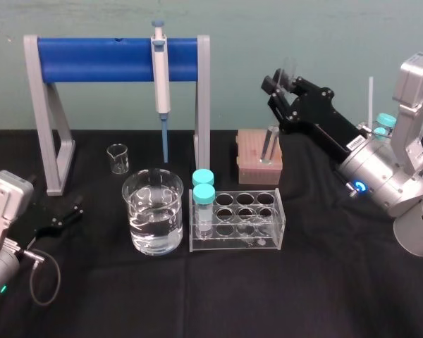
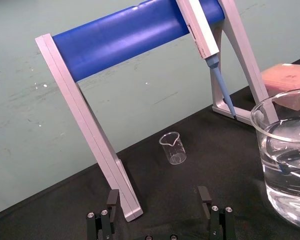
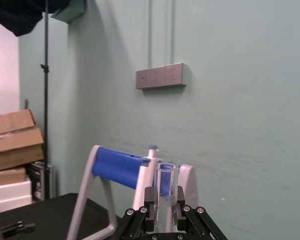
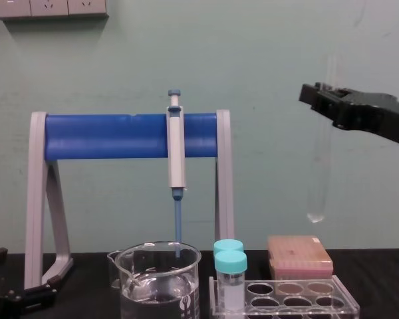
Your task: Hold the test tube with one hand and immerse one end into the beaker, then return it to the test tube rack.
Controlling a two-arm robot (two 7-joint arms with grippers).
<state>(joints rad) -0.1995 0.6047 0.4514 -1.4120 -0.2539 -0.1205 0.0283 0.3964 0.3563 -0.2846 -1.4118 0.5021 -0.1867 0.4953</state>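
Head view: left gripper (image 1: 72,211) lies idle, fingers apart, near left; beaker (image 1: 135,205) and rack (image 1: 237,244) stand mid-table; right gripper (image 1: 276,83) pinches the test tube (image 4: 319,166) upright, high on the right, so best carry it left above the beaker before lowering straight down.

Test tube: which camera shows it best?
The chest view: the test tube hangs full length from the right gripper, rounded bottom clear against the wall. The head view shows it foreshortened over the pink box; the right wrist view shows its open mouth between the fingers.
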